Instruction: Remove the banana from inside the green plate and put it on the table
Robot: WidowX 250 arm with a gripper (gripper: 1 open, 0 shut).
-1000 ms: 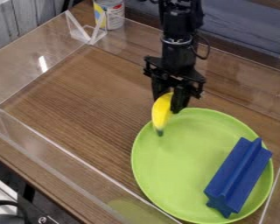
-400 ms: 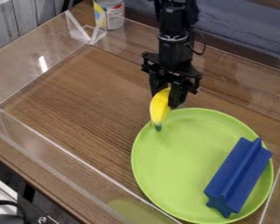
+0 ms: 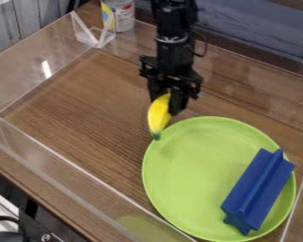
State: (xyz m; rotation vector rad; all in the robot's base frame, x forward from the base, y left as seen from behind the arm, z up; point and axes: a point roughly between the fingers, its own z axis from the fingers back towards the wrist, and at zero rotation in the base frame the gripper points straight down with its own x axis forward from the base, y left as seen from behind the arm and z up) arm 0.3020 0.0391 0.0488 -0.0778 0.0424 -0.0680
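Fingers (image 3: 169, 92) grip banana (image 3: 158, 114) beside green plate (image 3: 192, 180) holding blue block (image 3: 258, 191).

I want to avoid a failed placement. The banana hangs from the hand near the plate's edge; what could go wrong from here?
1. The hand grips only the top end of the banana, so it could swing or slip out.
2. Its lower tip hangs right at the rim of the green plate; released now, it may land on the rim or roll back in instead of on the table.
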